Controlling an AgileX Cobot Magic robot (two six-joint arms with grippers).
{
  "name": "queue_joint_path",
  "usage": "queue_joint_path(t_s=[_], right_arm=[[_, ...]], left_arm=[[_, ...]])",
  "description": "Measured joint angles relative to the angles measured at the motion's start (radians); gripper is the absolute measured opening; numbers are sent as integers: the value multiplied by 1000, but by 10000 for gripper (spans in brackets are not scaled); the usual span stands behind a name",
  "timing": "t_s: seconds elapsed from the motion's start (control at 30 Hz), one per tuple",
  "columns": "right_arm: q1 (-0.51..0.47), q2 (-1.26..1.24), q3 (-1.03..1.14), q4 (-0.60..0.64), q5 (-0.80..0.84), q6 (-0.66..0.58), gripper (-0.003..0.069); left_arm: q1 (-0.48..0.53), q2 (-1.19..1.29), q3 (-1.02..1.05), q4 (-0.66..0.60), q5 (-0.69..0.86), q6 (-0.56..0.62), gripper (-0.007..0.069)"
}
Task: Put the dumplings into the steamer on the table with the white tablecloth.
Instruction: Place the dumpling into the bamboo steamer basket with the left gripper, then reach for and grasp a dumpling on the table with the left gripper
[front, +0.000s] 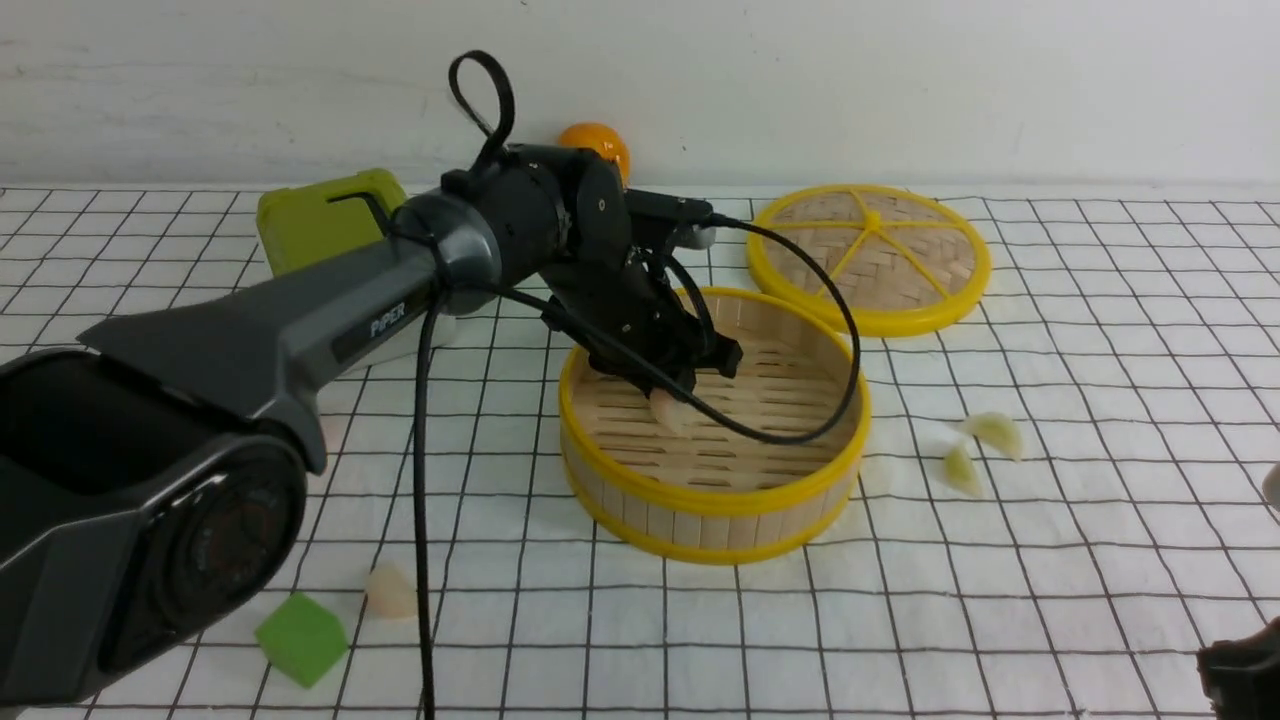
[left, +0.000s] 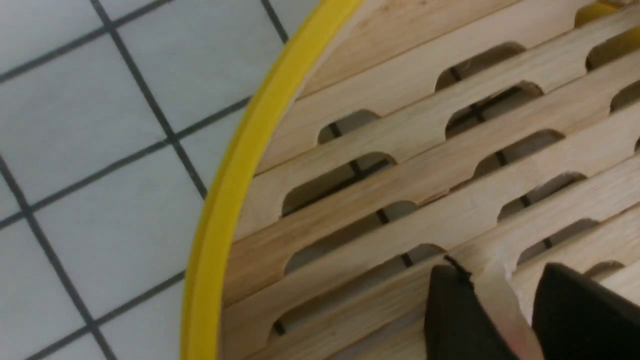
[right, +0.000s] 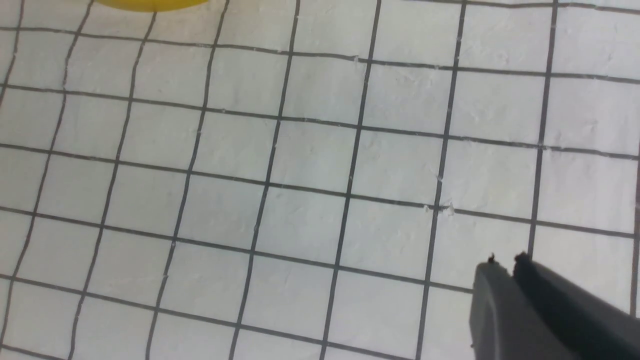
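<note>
Round lid (front: 870, 260) near the surface's (front: 1080, 580) far edge, just behind the steamer (front: 715, 490); left arm (front: 400, 270) reaches over its rim, fingers (left: 452, 310) parted around a pinkish dumpling (left: 507, 310) inside; right fingers (right: 505, 285) closed

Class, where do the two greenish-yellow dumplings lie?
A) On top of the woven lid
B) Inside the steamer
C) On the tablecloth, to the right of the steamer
C: both greenish-yellow dumplings lie on the gridded tablecloth, right of the steamer.
</note>
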Motion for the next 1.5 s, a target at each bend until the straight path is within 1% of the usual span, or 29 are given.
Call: queue_joint_path(t_s=[0.07, 0.13, 0.2, 0.27, 0.33, 0.4, 0.43, 0.47, 0.53, 0.6, 0.63, 0.67, 0.7, 0.73, 0.8, 0.87, 1.0, 1.03, 1.1, 1.23, 1.4, 1.5], right_arm=[[0, 0, 0, 0, -1, -1, 47], [0, 0, 0, 0, -1, -2, 49], [0, 0, 0, 0, -1, -3, 51], [0, 0, 0, 0, -1, -3, 51], [0, 0, 0, 0, -1, -3, 51], [0, 0, 0, 1, -1, -3, 51], [0, 0, 0, 1, -1, -3, 51], [0, 0, 0, 3, -1, -3, 51], [0, 0, 0, 8, 0, -3, 51], [0, 0, 0, 9, 7, -3, 51], [0, 0, 0, 10, 8, -3, 51], [0, 0, 0, 15, 9, -3, 52], [0, 0, 0, 22, 10, -3, 55], [0, 0, 0, 25, 10, -3, 57], [0, 0, 0, 32, 10, -3, 59], [0, 0, 0, 39, 10, -3, 59], [0, 0, 0, 45, 10, -3, 62], [0, 0, 0, 45, 12, -3, 63], [0, 0, 0, 45, 12, -3, 66], [0, 0, 0, 46, 12, -4, 69], [0, 0, 0, 51, 13, -4, 73], [0, 0, 0, 52, 13, -4, 76]], left_arm=[[0, 0, 0, 6, 2, 0, 342], [0, -7, 0, 7, 10, -5, 400], [0, -45, 1, 16, 45, -33, 465], [0, -67, 1, 28, 64, -39, 479], [0, -167, -10, 96, 175, -82, 493], [5, -256, -26, 191, 287, -143, 479], [9, -264, -28, 210, 309, -150, 475], [33, -343, -26, 276, 371, -223, 443], [68, -393, 7, 298, 385, -285, 414], [133, -458, 120, 281, 392, -329, 364], [152, -471, 163, 262, 392, -339, 351], [179, -490, 242, 230, 393, -346, 330], [207, -506, 364, 187, 394, -346, 304], [217, -510, 434, 162, 393, -344, 290], [222, -511, 563, 117, 358, -344, 270], [221, -511, 695, 81, 284, -362, 262], [219, -511, 796, 72, 162, -420, 260], [219, -511, 828, 83, 97, -452, 267], [219, -511, 846, 92, 41, -474, 281], [219, -506, 849, 95, -17, -480, 304], [219, -474, 850, 95, -24, -480, 305], [219, -438, 850, 95, -8, -469, 280]])
